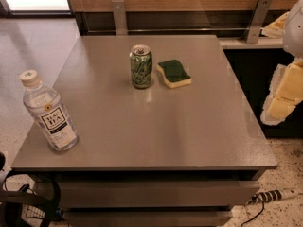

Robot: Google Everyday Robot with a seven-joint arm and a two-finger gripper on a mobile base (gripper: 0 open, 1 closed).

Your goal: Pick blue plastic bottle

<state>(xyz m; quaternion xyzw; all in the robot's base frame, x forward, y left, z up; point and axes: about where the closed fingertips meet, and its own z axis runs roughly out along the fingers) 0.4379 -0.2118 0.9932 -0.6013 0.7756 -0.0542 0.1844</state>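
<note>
On the table [189,126], front-left, stands the bottle [49,115]; the gripper [282,96] hangs beyond the right edge, well apart, open and empty.

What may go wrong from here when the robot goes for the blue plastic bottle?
1. The blue plastic bottle stands tall near the front left corner of the table; a sideways nudge might tip it off the edge.
2. The tool is at the far right, beyond the table; on its way across it might clip the green can.
</note>
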